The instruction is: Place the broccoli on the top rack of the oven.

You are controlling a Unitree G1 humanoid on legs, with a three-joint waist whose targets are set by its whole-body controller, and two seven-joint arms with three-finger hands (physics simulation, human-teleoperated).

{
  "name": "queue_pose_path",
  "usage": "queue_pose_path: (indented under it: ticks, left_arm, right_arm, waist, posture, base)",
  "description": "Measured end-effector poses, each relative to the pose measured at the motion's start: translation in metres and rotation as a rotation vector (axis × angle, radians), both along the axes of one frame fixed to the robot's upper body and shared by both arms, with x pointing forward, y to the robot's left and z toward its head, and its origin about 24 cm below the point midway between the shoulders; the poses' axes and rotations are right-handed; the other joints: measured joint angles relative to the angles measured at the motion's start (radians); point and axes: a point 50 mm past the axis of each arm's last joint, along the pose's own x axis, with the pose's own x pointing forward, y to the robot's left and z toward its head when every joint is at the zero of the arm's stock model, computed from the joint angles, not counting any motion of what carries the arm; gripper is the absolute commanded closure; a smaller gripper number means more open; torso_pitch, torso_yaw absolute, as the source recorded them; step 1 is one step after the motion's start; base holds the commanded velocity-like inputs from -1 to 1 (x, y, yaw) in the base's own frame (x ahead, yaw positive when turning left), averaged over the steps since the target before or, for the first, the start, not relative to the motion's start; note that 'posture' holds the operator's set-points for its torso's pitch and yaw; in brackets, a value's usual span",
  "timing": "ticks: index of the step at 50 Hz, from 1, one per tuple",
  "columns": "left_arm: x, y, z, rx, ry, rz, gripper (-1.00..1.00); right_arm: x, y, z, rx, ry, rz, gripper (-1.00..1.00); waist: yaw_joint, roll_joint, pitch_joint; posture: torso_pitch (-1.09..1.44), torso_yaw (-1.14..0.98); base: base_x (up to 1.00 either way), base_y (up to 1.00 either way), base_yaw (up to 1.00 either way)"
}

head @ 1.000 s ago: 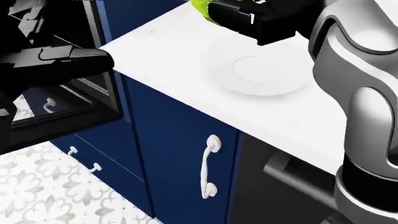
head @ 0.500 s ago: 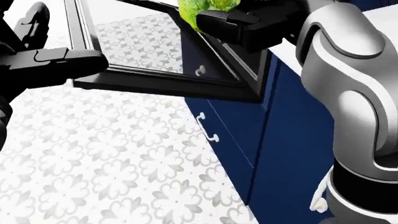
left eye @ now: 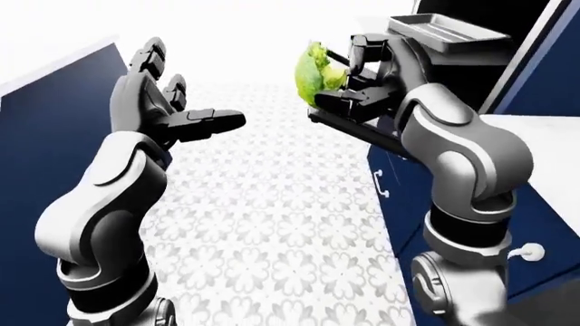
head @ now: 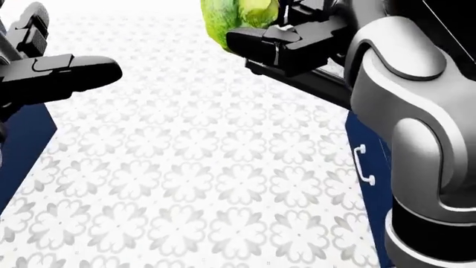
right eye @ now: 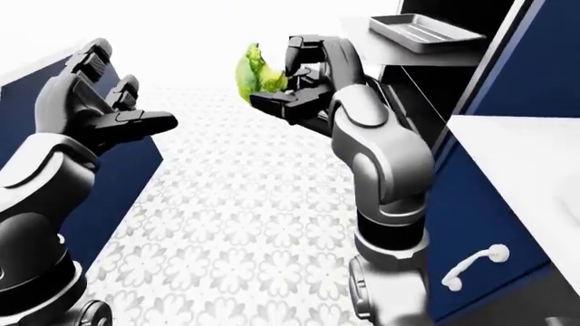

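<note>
The green broccoli (left eye: 313,83) is held up in my right hand (left eye: 349,85), whose black fingers (head: 272,42) close round it. It hangs left of the open oven door (left eye: 362,130). A grey tray (left eye: 444,30) on an oven rack shows at the top right of the left-eye view, above and right of the hand. My left hand (left eye: 181,109) is raised at the left with fingers spread open and nothing in it. In the head view the broccoli (head: 230,17) sits at the top centre.
Blue cabinets with white handles (right eye: 471,265) and a white countertop (right eye: 525,146) run along the right. Another blue cabinet (left eye: 45,129) stands at the left. Patterned white floor (left eye: 272,224) lies between them.
The whole picture has swung left: the camera turned away from the counter and plate toward the floor and oven. The broccoli stays in my right hand; my left hand stays open.
</note>
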Motion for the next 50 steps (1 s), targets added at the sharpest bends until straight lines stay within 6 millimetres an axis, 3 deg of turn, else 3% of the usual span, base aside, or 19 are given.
queue_pose_path:
  ticks: [3, 5, 10, 14, 15, 17, 19, 21, 23, 27, 29, 36, 40, 44, 46, 50]
  left_arm:
    - [0.0, -0.005, 0.001, 0.006, -0.001, -0.027, -1.0]
    - [-0.001, -0.007, 0.002, 0.008, -0.008, -0.041, -1.0]
    - [0.0, -0.011, -0.002, 0.008, 0.012, -0.063, -1.0]
    - [0.001, -0.01, -0.002, 0.005, 0.011, -0.059, -1.0]
    - [0.001, -0.009, -0.004, 0.003, 0.019, -0.054, -1.0]
    - [0.002, -0.007, -0.009, 0.002, 0.033, -0.038, -1.0]
    - [0.001, -0.006, -0.004, 0.003, 0.007, -0.029, -1.0]
    - [0.003, -0.008, 0.004, 0.004, -0.02, -0.03, -1.0]
    - [0.013, -0.014, 0.005, 0.018, -0.002, -0.048, -1.0]
    - [0.044, -0.016, -0.002, 0.057, 0.098, -0.035, -1.0]
    - [0.052, -0.013, 0.0, 0.07, 0.106, -0.011, -1.0]
    - [0.063, -0.017, 0.036, 0.097, 0.035, -0.009, -1.0]
    - [0.076, -0.022, 0.041, 0.102, 0.078, -0.019, -1.0]
    - [0.078, -0.021, 0.055, 0.108, 0.04, -0.006, -1.0]
    - [0.078, -0.023, 0.06, 0.108, 0.026, -0.009, -1.0]
    - [0.082, -0.033, 0.059, 0.116, 0.035, -0.051, -1.0]
  right_arm:
    - [-0.001, -0.005, 0.005, 0.018, -0.021, -0.018, 1.0]
    - [-0.003, -0.007, 0.009, 0.029, -0.041, -0.028, 1.0]
    - [0.0, -0.015, 0.008, 0.03, -0.026, -0.069, 1.0]
    - [0.003, -0.018, 0.004, 0.017, 0.001, -0.094, 1.0]
    - [0.004, -0.018, 0.001, 0.014, 0.015, -0.093, 1.0]
    - [0.004, -0.015, 0.0, 0.008, 0.023, -0.081, 1.0]
    - [0.0, -0.014, 0.013, 0.013, -0.036, -0.069, 1.0]
    - [-0.004, -0.016, 0.025, 0.022, -0.096, -0.069, 1.0]
    - [-0.003, -0.025, 0.026, 0.03, -0.099, -0.096, 1.0]
    - [0.01, -0.037, 0.013, 0.018, -0.008, -0.153, 1.0]
    - [0.014, -0.04, 0.011, 0.015, 0.015, -0.163, 1.0]
    - [0.016, -0.042, 0.035, 0.026, -0.055, -0.16, 1.0]
    - [0.027, -0.046, 0.036, 0.029, -0.027, -0.166, 1.0]
    - [0.026, -0.046, 0.045, 0.025, -0.063, -0.165, 1.0]
    - [0.026, -0.047, 0.049, 0.024, -0.077, -0.165, 1.0]
    - [0.029, -0.059, 0.048, 0.024, -0.057, -0.21, 1.0]
  waist:
    - [-0.005, -0.032, 0.007]
    - [0.001, -0.061, -0.004]
    - [-0.008, -0.024, -0.009]
    - [-0.006, -0.013, -0.013]
    - [-0.003, -0.005, -0.007]
    - [0.001, 0.017, -0.019]
    - [-0.002, -0.001, -0.024]
    - [0.005, -0.046, -0.015]
    - [-0.004, -0.034, 0.0]
    - [-0.013, -0.001, -0.001]
    - [-0.016, -0.006, 0.003]
    - [-0.016, -0.024, -0.018]
    - [-0.006, -0.033, -0.04]
    - [0.005, -0.053, -0.035]
    - [0.005, -0.077, -0.034]
    - [-0.008, -0.076, -0.028]
  posture:
    - [0.0, 0.0]
    - [0.0, 0.0]
    - [0.0, 0.0]
    - [0.0, 0.0]
    - [0.0, 0.0]
    - [0.0, 0.0]
    - [0.0, 0.0]
    - [0.0, 0.0]
    - [0.0, 0.0]
    - [0.0, 0.0]
    - [0.0, 0.0]
    - [0.0, 0.0]
    - [0.0, 0.0]
    - [0.0, 0.0]
    - [0.0, 0.0]
    - [0.0, 0.0]
  base:
    - [0.0, 0.0, 0.0]
    - [0.0, 0.0, 0.0]
    - [0.0, 0.0, 0.0]
    - [0.13, -0.33, 0.0]
    - [0.32, -0.63, 0.0]
    - [0.16, -0.3, 0.0]
    - [0.0, 0.0, 0.0]
    - [0.0, 0.0, 0.0]
    - [0.0, 0.0, 0.0]
    - [0.02, 0.0, 0.0]
    - [0.02, 0.0, 0.0]
    - [0.01, -0.01, 0.0]
    - [0.12, -0.1, 0.0]
    - [0.17, -0.14, 0.0]
    - [0.16, -0.15, 0.0]
    - [0.16, -0.14, 0.0]
